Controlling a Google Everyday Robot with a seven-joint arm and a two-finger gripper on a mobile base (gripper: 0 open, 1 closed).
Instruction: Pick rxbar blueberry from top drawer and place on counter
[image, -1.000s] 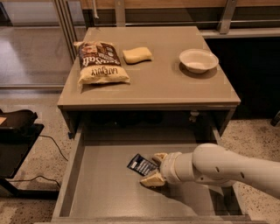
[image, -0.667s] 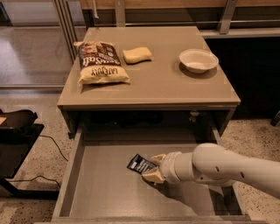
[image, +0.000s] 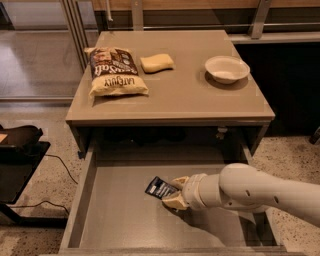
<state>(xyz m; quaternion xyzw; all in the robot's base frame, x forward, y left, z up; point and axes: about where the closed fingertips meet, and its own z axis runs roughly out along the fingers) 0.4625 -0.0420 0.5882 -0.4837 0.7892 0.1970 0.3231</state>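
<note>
End effector (image: 174, 192) was positioned inside the open top drawer (image: 115, 210), low over its floor. Rxbar blueberry (image: 159, 187) was gripped by one end between the fingers and stuck out to the end effector's left, apparently tilted. Whether it touched the drawer floor could not be confirmed. Worktop (image: 185, 95) was seen above and beyond the end effector, carrying a chip bag (image: 116, 72), yellow sponge (image: 156, 63) and white bowl (image: 226, 68), all well apart from it.
</note>
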